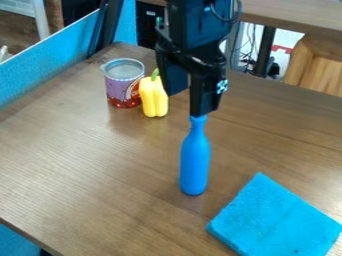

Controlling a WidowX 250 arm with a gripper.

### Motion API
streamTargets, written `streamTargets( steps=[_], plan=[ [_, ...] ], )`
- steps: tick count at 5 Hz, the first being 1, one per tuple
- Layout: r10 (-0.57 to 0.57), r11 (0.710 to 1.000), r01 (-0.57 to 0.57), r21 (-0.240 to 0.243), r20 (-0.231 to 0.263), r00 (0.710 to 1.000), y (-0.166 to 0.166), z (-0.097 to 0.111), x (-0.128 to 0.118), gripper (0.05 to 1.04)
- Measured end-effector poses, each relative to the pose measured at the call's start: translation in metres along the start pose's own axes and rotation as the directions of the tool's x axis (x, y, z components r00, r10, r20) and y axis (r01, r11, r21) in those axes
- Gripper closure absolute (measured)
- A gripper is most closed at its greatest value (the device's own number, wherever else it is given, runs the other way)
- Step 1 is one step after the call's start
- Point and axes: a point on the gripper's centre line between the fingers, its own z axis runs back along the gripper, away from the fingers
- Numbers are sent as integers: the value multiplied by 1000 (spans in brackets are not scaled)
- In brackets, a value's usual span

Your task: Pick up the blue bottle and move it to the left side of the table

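Where the black arm (197, 25) comes down from the top edge, its claw (188, 105) hangs over the bench (100, 165) with its two fingers spread apart, the right-hand one in view reaching lower. Right below that finger's tip is a blue bottle (194, 160), upright, narrow at the neck and wider toward its rounded base. Whether finger and bottle touch cannot be told, as the top of the neck meets the finger's lower edge in view. Farther back, to the left, a yellow pepper (154, 100) with a green stem stands upright just beside a purple and red can (124, 85) with a silvery top. Nearer the camera, to the right, a folded blue cloth (275, 220) lies flat. A blue partition (40, 70) runs along the bench's far left side.
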Motion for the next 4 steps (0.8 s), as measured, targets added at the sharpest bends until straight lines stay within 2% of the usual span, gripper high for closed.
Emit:
streamTargets(
  steps=[2,3,4],
  plan=[
    [-4,1000,4,8,-25,1000,1,-17,-10,75],
    [-10,1000,10,-8,-20,1000,-2,-22,-10,77],
    [14,1000,-14,-25,14,1000,2,-22,-7,77]
  ],
)
